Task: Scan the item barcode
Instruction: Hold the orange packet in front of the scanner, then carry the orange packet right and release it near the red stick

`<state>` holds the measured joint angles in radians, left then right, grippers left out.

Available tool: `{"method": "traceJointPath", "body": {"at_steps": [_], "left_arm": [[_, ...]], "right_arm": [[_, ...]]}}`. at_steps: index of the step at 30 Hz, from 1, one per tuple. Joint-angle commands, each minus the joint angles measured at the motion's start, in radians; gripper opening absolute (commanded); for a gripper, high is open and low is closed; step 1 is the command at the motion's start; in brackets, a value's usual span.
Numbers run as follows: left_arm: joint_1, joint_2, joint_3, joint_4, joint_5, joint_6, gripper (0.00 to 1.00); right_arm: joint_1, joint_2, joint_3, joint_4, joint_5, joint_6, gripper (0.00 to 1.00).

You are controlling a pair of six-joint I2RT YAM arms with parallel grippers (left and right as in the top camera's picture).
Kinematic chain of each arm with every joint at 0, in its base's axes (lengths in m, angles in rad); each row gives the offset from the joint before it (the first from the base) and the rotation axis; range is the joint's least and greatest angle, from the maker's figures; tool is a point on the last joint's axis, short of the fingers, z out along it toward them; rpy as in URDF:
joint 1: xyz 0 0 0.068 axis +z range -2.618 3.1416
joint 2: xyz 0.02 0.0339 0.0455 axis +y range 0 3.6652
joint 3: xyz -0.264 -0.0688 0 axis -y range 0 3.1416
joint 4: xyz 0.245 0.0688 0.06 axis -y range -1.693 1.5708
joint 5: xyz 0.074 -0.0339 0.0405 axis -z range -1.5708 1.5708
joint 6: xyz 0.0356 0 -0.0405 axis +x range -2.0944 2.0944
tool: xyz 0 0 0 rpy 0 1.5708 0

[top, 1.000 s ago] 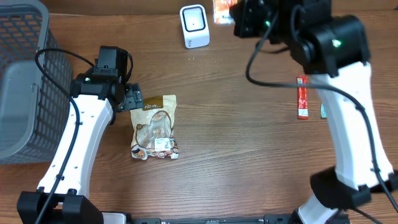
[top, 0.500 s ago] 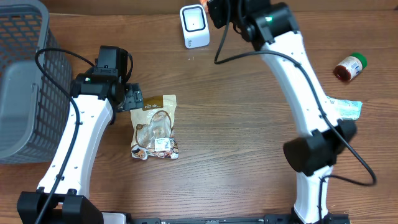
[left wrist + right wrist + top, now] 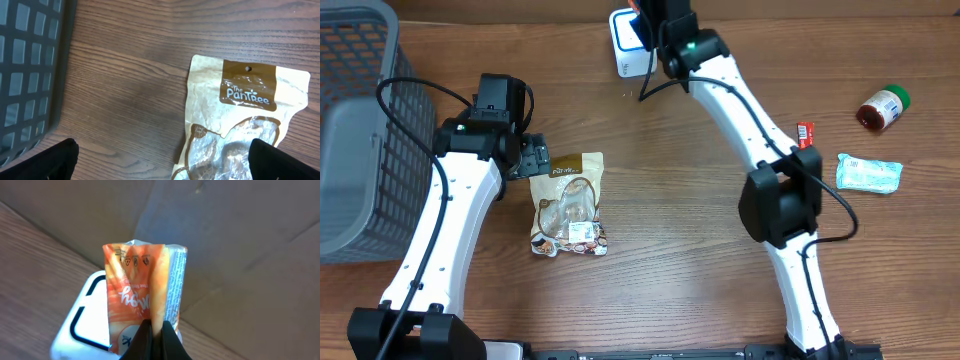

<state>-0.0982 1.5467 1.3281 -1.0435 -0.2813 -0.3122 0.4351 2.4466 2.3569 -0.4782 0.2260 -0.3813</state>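
My right gripper (image 3: 156,339) is shut on an orange snack packet (image 3: 142,292), pinching its lower edge so it stands upright. Just behind and below the packet is the white barcode scanner (image 3: 82,325). From overhead the right gripper (image 3: 648,14) sits over the scanner (image 3: 628,45) at the table's far edge, and the arm hides most of the packet. My left gripper (image 3: 534,158) stands open low over the table, its fingers wide apart. The top left corner of a brown "The PanTree" pouch (image 3: 245,110) lies between them.
A grey mesh basket (image 3: 355,130) stands at the left edge. On the right lie a green-lidded bottle (image 3: 882,107), a light blue packet (image 3: 868,172) and a red stick packet (image 3: 805,133). The brown pouch (image 3: 570,205) lies left of centre.
The right arm has swung left along the table's far edge, bringing the orange packet over the scanner. The left arm and the brown pouch have not moved.
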Motion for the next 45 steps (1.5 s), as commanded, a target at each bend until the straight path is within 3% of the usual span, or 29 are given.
{"method": "traceJointPath", "body": {"at_steps": [1, 12, 45], "left_arm": [[-0.001, 0.003, 0.002, 0.002, -0.006, 0.001, 1.0], [-0.001, 0.003, 0.002, 0.002, -0.006, 0.001, 1.0], [-0.001, 0.003, 0.002, 0.002, -0.006, 0.001, 1.0]], "right_arm": [[0.04, 0.064, 0.018, 0.085, 0.093, -0.109, 0.04], [0.087, 0.165, 0.018, 0.241, 0.246, -0.402, 0.04], [0.08, 0.181, 0.004, 0.207, 0.305, -0.378, 0.04]]}}
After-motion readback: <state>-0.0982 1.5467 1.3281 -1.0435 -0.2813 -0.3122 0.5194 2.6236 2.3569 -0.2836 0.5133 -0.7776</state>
